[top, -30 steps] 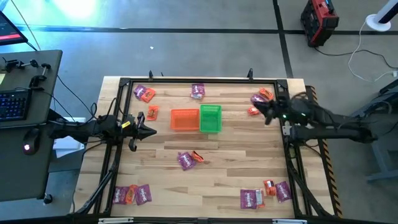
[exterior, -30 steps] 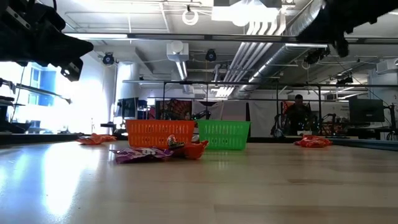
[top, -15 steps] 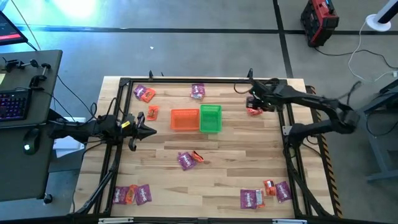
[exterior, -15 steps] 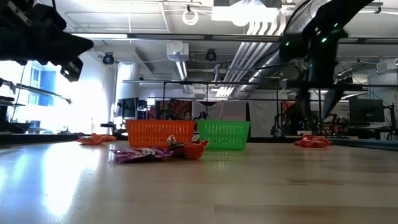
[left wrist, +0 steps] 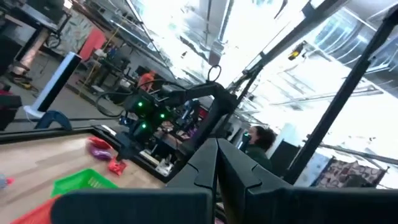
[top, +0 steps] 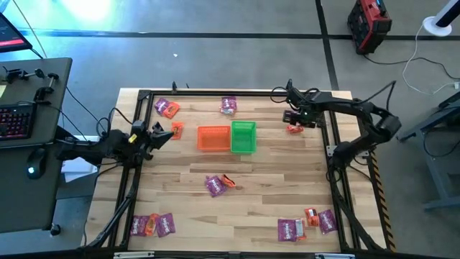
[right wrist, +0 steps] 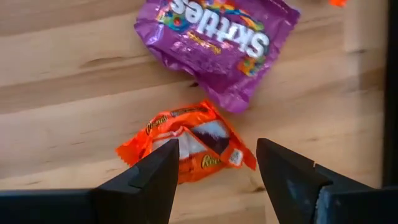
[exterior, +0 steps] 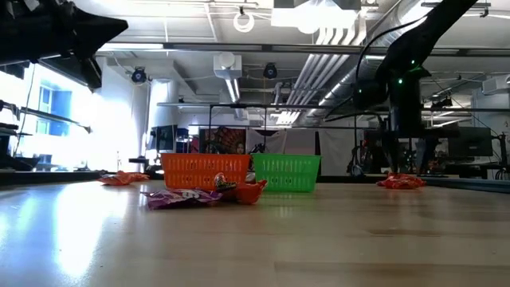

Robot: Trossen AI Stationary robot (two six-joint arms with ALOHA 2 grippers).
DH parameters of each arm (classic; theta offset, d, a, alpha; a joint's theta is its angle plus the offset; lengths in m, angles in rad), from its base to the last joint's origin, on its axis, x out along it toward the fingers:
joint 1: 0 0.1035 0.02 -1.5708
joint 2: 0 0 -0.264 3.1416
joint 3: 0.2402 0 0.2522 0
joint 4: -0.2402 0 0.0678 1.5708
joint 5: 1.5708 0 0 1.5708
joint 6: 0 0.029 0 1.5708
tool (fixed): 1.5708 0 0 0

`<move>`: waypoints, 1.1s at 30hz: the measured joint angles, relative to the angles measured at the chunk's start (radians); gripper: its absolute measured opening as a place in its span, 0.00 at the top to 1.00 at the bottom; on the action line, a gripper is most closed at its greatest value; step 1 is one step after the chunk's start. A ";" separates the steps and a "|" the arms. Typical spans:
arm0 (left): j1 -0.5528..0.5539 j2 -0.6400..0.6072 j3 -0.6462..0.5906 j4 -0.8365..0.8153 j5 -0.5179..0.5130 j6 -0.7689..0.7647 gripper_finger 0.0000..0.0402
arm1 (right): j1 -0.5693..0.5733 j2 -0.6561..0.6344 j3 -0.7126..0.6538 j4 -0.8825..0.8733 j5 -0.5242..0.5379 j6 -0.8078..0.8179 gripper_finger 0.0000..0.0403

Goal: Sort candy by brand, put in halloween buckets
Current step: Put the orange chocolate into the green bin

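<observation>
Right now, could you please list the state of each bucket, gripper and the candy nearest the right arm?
Orange bucket: upright, beside the green one, contents not discernible.
Green bucket: upright, contents not discernible.
Right gripper: fingers open, straddling the orange packet from above.
Orange packet: flat on the table, ungrasped.
Purple packet: flat on the table, touching the orange packet.
Left gripper: raised above the table's left side, holding nothing visible.

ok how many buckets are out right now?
2. The orange bucket sits near the middle of the table; the green bucket is right beside it, on the right arm's side. None looks hidden.
</observation>
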 joint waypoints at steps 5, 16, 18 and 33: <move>0.000 0.000 0.000 -0.001 -0.014 -0.001 1.00 | -0.017 0.040 0.000 0.032 0.010 -0.033 0.48; 0.000 0.000 0.000 -0.005 -0.075 0.003 1.00 | -0.033 0.069 0.001 0.030 -0.016 -0.091 0.58; 0.000 0.000 -0.001 -0.005 -0.095 0.024 1.00 | -0.033 0.054 -0.001 0.016 -0.007 -0.101 0.67; 0.000 0.000 -0.002 0.118 -0.145 0.010 1.00 | 0.051 -0.272 -0.002 0.016 -0.055 -0.130 0.99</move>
